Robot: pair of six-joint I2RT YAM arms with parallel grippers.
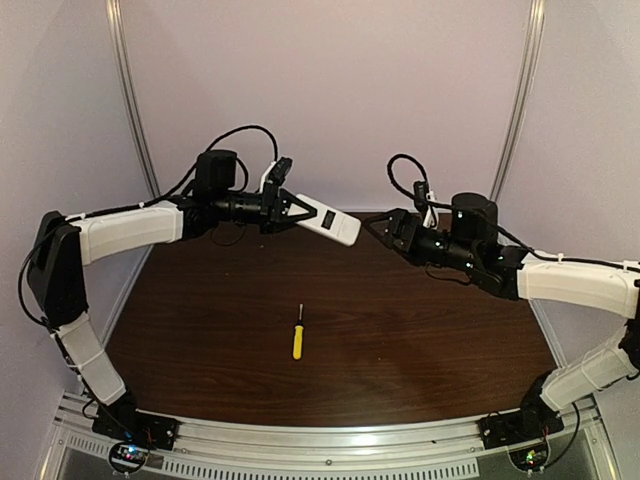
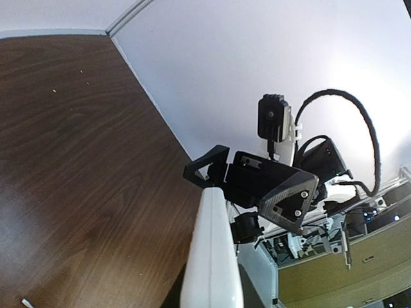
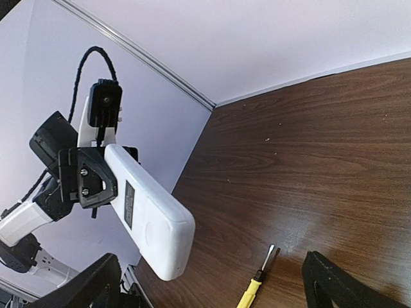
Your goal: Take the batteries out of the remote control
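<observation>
One remote control [image 1: 330, 221]. It's up in the air at roughly 12 o'clock in the top view, over the far edge of the table [image 1: 190, 330]. Its long axis runs 10-to-4 and the free end points to 4 o'clock. The face with the dark window is turned up toward the top camera.

I have two grippers in view. The left gripper [image 1: 291, 211] is clamped on the remote's 10 o'clock end and carries it. The right gripper [image 1: 385, 232] has its jaws spread wide and grips nothing. It sits near the remote's free end, on its 4 o'clock side.

One screwdriver [image 1: 297, 336] with a yellow handle lies flat mid-table, at 6 o'clock from the remote and well apart from it. Its axis runs 12-to-6, tip to 12.
</observation>
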